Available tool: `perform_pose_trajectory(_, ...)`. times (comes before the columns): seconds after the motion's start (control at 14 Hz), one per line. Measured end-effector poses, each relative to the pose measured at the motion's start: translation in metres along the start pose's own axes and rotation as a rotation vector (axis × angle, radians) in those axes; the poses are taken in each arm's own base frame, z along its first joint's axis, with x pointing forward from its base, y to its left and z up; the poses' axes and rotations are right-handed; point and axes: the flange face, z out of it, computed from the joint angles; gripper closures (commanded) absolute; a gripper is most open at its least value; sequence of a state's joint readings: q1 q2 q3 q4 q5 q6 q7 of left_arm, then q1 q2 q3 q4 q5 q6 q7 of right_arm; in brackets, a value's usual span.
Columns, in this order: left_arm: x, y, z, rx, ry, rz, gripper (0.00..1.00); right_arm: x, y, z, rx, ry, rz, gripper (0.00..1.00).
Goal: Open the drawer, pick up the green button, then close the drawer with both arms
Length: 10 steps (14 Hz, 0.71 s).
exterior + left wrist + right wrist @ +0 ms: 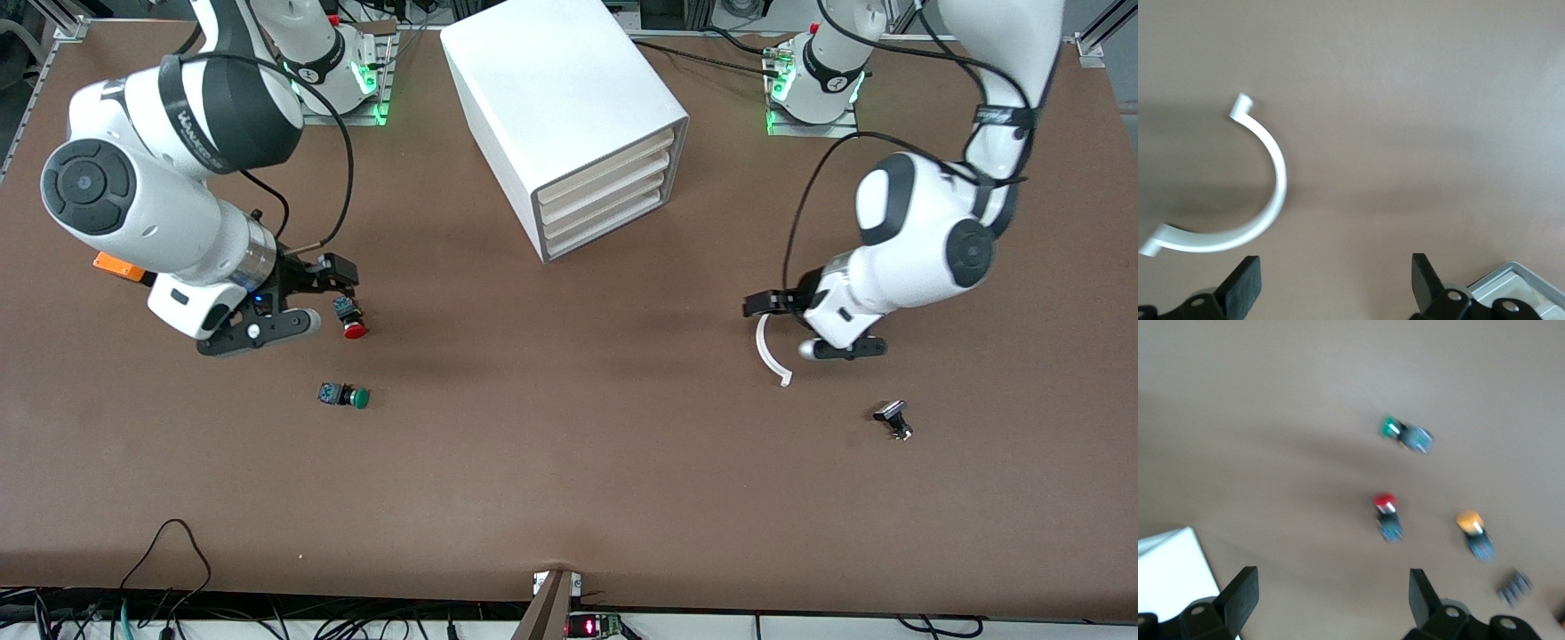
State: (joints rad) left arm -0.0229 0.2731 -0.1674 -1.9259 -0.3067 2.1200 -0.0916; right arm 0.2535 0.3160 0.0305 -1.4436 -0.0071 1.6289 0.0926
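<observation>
All four drawers are shut, and the button (346, 396) already lies on the counter (569, 462) near your right gripper (307, 302); your left gripper (805, 324) is moving. Both jaws gape empty. Descend squarely over it.

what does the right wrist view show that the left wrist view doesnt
Only the right wrist view shows the buttons lying on the table: the green-capped button, the red-capped button and the orange-capped button. Only the left wrist view shows a curved white strip on the table. Both share the brown tabletop, an open gripper, right gripper or left gripper, and a white corner at the edge.
</observation>
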Motion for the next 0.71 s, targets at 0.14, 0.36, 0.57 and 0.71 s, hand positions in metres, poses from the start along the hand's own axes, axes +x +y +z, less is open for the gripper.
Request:
perform_pose_trajectory(0.14, -0.001, -0.009, -0.047, 0.114, 0.047, 0.092, 0.01, -0.013, 0.030, -0.019, -0.040, -0.004, 0.054, 0.00)
perform_pose_trajectory(0.36, -0.023, 0.000, -0.119, 0.216, 0.066, 0.144, 0.01, -0.026, 0.063, -0.047, -0.047, 0.037, 0.104, 0.00)
perform_pose_trajectory(0.57, -0.044, -0.010, -0.180, 0.282, 0.078, 0.132, 0.00, -0.033, 0.083, -0.059, -0.051, 0.057, 0.132, 0.00)
perform_pose_trajectory(0.71, -0.054, -0.010, -0.226, 0.289, 0.073, 0.112, 0.00, -0.035, 0.116, -0.059, -0.056, 0.058, 0.175, 0.00)
